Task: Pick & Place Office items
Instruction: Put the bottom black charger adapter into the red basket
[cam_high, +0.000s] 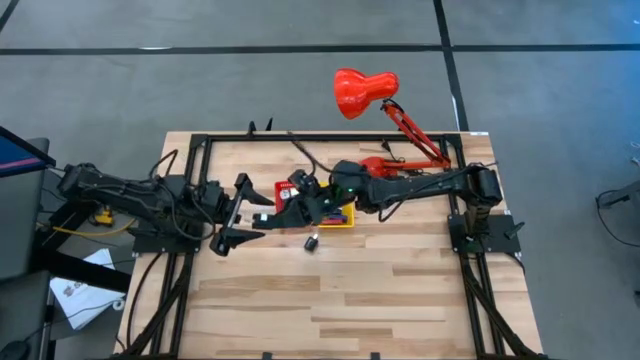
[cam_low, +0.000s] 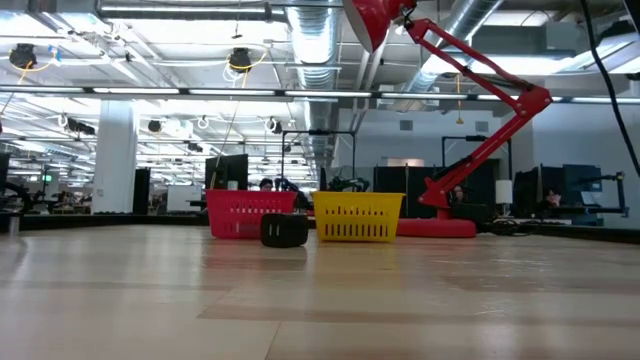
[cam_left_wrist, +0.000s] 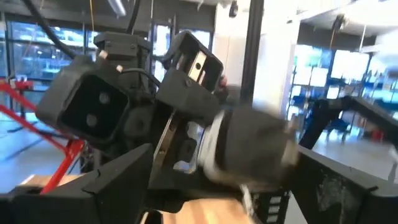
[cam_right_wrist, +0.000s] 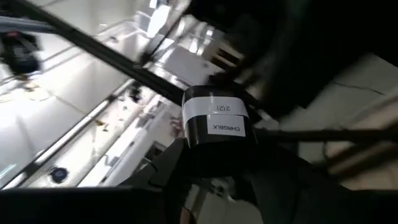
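Wooden table (cam_high: 330, 290) carries one black piece (cam_high: 312, 241) just before the yellow bin (cam_low: 358, 217). Right gripper (cam_right_wrist: 214, 180) pinches a black-and-white cylinder (cam_right_wrist: 217, 124); left gripper (cam_high: 240, 215) stands spread. Lower it squarely over a bin before letting go.

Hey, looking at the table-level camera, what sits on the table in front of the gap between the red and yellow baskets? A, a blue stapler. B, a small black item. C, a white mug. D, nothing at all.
B: in the low view a small black item rests on the wood in front of the red basket and the yellow basket.
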